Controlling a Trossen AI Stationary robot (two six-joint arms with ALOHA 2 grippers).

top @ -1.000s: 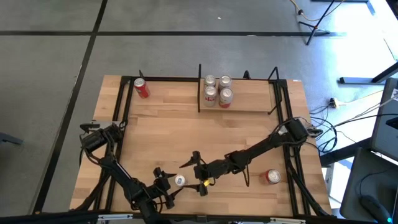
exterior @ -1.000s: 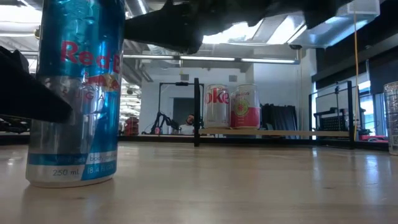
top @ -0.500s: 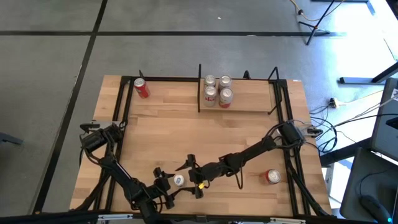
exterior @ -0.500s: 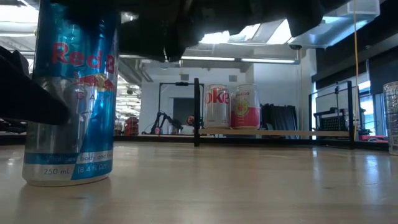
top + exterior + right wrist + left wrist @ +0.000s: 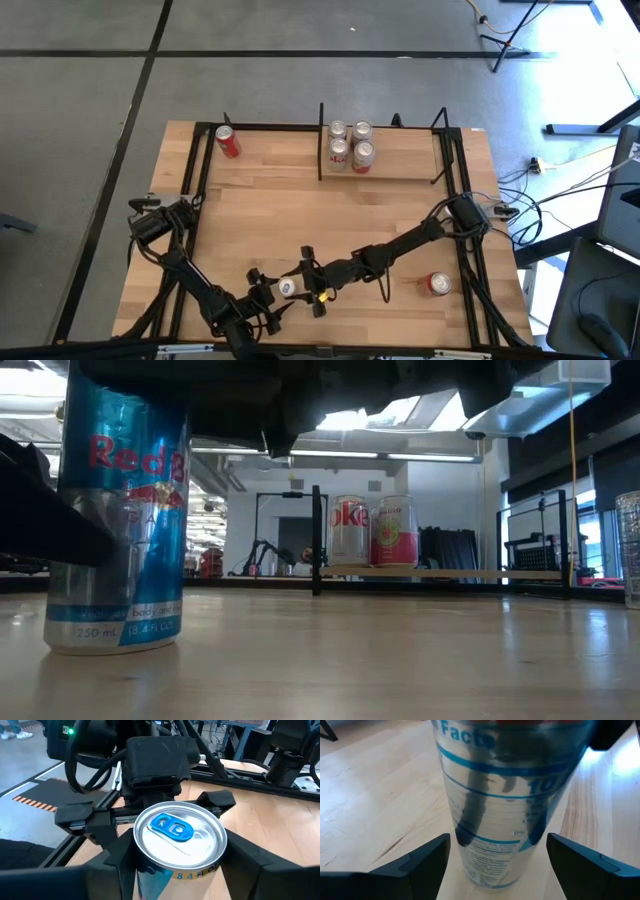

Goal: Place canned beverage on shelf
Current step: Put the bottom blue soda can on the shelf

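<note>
A blue and silver Red Bull can stands upright on its base on the wooden table near the front edge; it also shows in the low view. My right gripper is closed on the can's upper part. My left gripper is open at table height on the can's other side, its fingers apart from the can. The shelf, a small light-wood board with black uprights, stands at the far middle with several cans at its left end. My right gripper comes at the can level from the table's right, with its fingers beside the can's wall just below the rim. They grip it. The can stands on the table.
A red can is at the far left corner and another red can is at the near right. Black frame rails run along the table's left and right sides. The shelf's right part is bare.
My right gripper has closed on the can, so that its fingers now grip it. The can tipped a little half a second ago and now stands upright again at nearly the same spot.
</note>
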